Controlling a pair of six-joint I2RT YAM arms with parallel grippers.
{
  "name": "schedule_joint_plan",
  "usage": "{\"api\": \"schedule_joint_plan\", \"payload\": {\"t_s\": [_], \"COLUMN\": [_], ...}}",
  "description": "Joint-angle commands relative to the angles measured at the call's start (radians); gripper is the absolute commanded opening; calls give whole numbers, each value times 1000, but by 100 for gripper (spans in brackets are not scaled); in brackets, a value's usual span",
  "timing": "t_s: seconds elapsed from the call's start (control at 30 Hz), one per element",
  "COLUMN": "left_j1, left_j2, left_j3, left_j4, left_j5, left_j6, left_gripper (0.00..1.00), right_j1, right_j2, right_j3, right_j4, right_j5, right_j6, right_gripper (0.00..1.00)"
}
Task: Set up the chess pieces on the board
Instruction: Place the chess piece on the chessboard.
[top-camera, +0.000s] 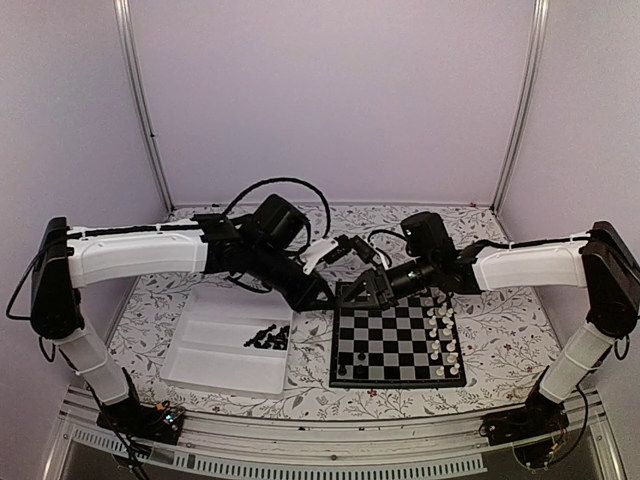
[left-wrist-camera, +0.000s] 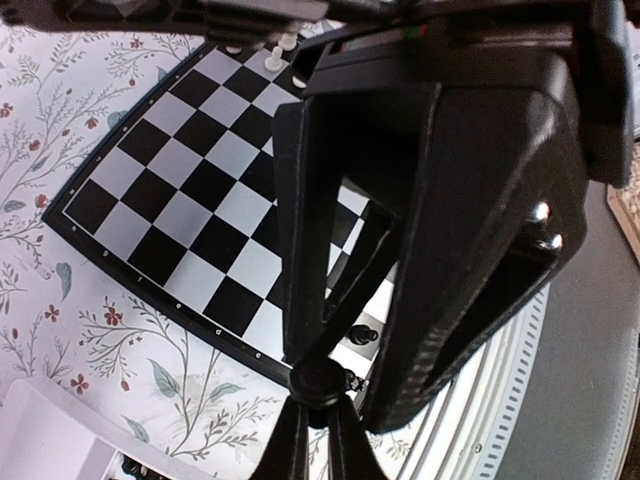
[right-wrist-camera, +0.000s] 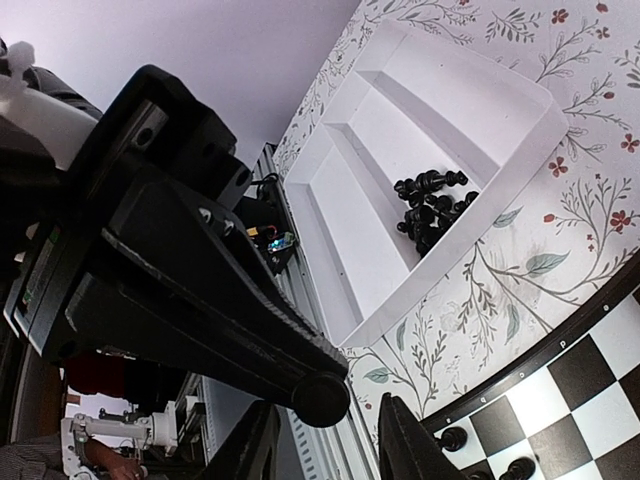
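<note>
White tray (top-camera: 205, 350) at left on floral surface (top-camera: 500, 320), black chess pieces (top-camera: 268, 338) heaped at its right end, left pincer (left-wrist-camera: 322, 383) closed, contents unclear, right pincer (right-wrist-camera: 325, 425) flanking that tip, grip not discernible, board (top-camera: 385, 335) just beside tray, white pieces (top-camera: 440, 330) along its right side.

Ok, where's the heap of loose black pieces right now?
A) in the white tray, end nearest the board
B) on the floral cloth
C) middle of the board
A: the black pieces lie heaped inside the white tray, at its end nearest the board.
</note>
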Motion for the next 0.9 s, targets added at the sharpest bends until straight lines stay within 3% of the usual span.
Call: {"api": "schedule_joint_plan", "payload": {"t_s": [0.0,0.27,0.87], "left_j1": [-1,-6,-21], "left_j2": [-34,-39,-35], "left_j3": [-7,-19,-8], "left_j4": [44,47,64], "left_j5": [49,47,37], "left_j6": [-4,-8,-28], "left_gripper": [4,4,5], "right_j1": [-12,-44,-44], "right_j2": [3,-26,-5], "right_j3": [-14,-69,-75], "right_j4": [96,212,267], "right_j5": [-27,-68,-121], "right_j6": [47,122,173], "right_gripper": [37,39,33]}}
